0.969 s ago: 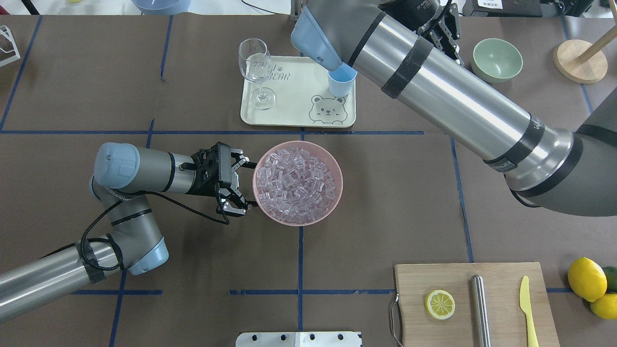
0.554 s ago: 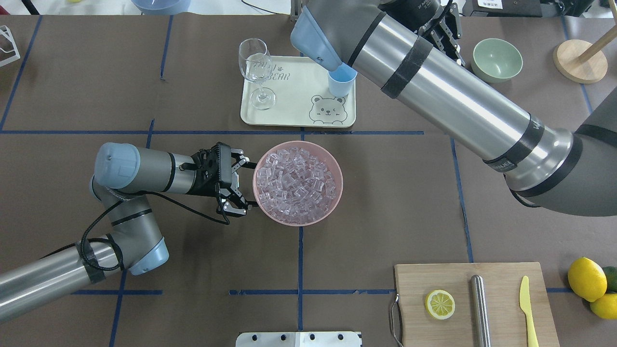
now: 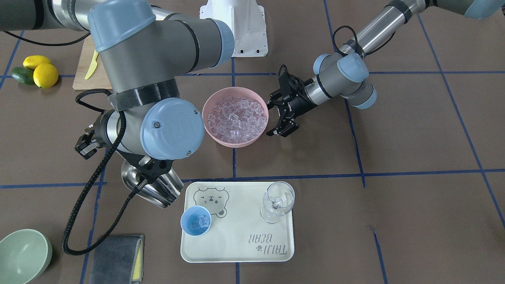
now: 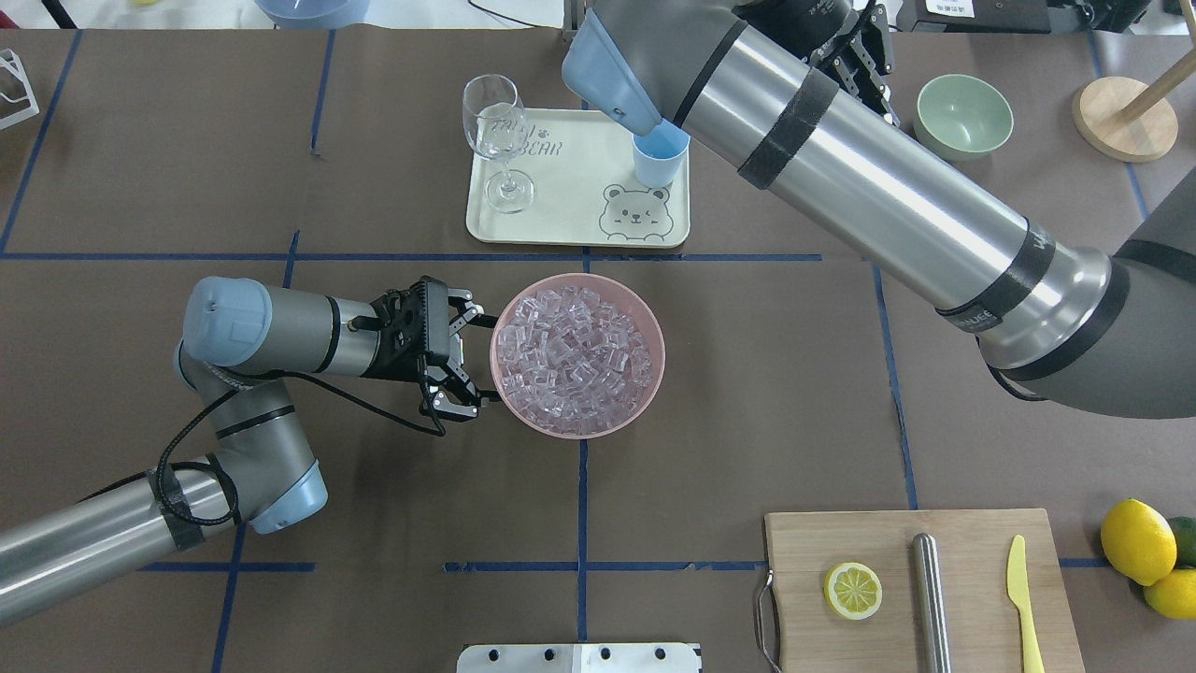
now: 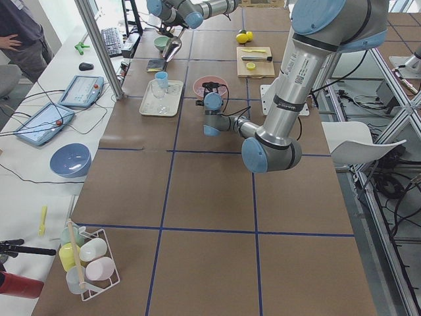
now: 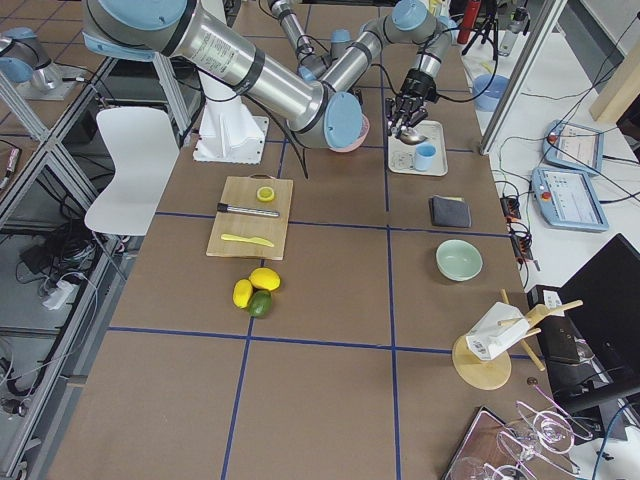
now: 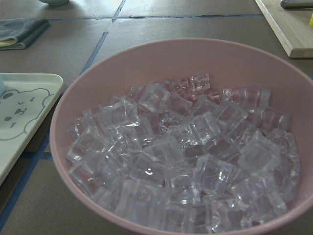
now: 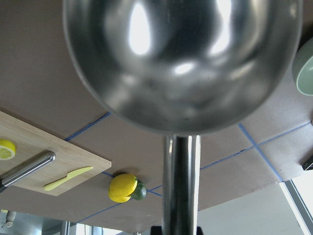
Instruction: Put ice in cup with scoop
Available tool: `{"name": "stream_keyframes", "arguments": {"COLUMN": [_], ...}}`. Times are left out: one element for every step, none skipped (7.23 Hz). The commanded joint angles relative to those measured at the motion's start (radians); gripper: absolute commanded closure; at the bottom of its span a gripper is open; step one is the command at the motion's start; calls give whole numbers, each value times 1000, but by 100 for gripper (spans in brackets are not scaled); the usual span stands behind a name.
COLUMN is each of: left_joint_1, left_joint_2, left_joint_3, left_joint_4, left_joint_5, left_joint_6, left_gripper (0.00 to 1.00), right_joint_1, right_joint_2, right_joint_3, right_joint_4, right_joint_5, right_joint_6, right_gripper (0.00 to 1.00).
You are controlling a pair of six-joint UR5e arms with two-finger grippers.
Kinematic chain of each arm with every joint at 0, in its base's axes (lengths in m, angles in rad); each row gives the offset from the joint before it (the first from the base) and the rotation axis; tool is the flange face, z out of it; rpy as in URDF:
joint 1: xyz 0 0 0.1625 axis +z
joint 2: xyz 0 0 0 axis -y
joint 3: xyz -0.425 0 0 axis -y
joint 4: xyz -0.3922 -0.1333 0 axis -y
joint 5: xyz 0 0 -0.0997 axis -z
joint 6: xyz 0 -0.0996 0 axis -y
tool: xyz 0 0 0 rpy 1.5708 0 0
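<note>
Clear ice cubes [image 4: 575, 350] fill a pink bowl [image 4: 661, 348] at mid-table, which also fills the left wrist view [image 7: 58, 127]. My left gripper [image 4: 478, 363] is open and empty, level with the bowl's left rim. The light-blue cup [image 3: 196, 221] stands on a cream tray [image 3: 236, 252] with a few cubes [image 3: 200, 223] inside. My right gripper [image 3: 156, 169] is shut on the handle of the steel scoop [image 3: 142, 185], held above the table beside the tray, close to the cup. The right wrist view shows the scoop's rounded underside [image 8: 181, 58]. The overhead view hides the scoop behind my right arm.
A wine glass [image 3: 278, 201] stands on the tray. A green bowl [image 3: 23, 252] and a grey cloth [image 3: 116, 258] lie beyond the scoop. A cutting board [image 4: 972, 533] holds a lemon slice, a steel cylinder and a yellow knife. Lemons [image 4: 1135, 542] sit beside it.
My right arm has stayed still. The left arm, the pink bowl and the ice have not moved.
</note>
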Motion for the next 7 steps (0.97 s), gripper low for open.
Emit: {"name": "stream_keyframes", "arguments": {"left_joint_1": [-2,-2,-2,-2,-2,-2,-2], "left_joint_2": [0,0,0,0,0,0,0], "left_joint_3": [0,0,0,0,0,0,0], "left_joint_4": [0,0,0,-2,0,0,-2], "left_joint_5": [1,-1,-1,1,-1,-1,-1], "left_joint_6": [0,0,0,0,0,0,0], "left_gripper": [0,0,0,0,0,0,0], "right_joint_1": [0,2,14,37,58,78,83], "right_joint_2": [0,0,-3,-3,-8,-20,-67], "right_joint_3": [2,5,11,14,26,58,137], "right_joint_4": [-1,-1,-1,-3,-7,-6,-6], "right_joint_5": [1,5,58,100,149,222,270], "right_joint_6": [0,2,17,20,25,131,206], "right_gripper": [100,100,100,100,100,100,100]}}
